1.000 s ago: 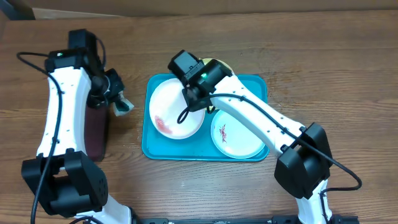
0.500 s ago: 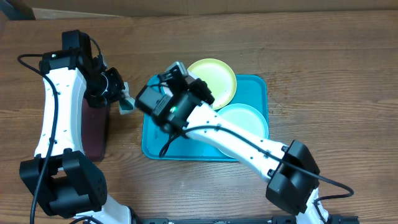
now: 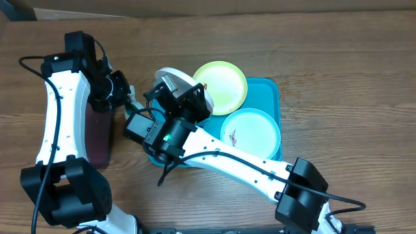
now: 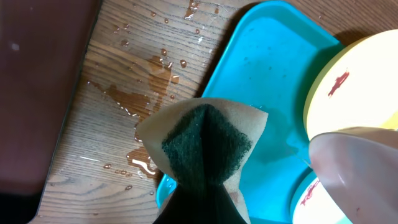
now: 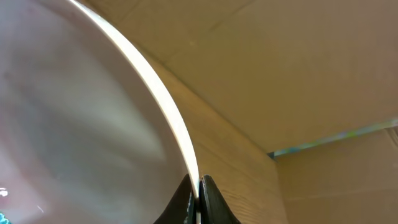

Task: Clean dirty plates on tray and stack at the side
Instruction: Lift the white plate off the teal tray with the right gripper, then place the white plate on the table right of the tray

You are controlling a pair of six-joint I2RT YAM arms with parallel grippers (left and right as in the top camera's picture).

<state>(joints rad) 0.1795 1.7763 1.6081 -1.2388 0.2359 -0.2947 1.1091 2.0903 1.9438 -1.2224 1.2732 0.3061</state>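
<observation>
White-rimmed plate [image 5: 81,118], rim edge-on within clenched right gripper [image 5: 196,190]; sponge [image 4: 208,143] within clenched left gripper [image 4: 200,210].

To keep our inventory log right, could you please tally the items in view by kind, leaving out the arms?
Plates: 3 (white plate, lime-green plate, aqua plate)
Trays: 2 (turquoise tray, maroon tray)
Sponges: 1 (sponge)
Total: 6

No text, label or number is legible
</observation>
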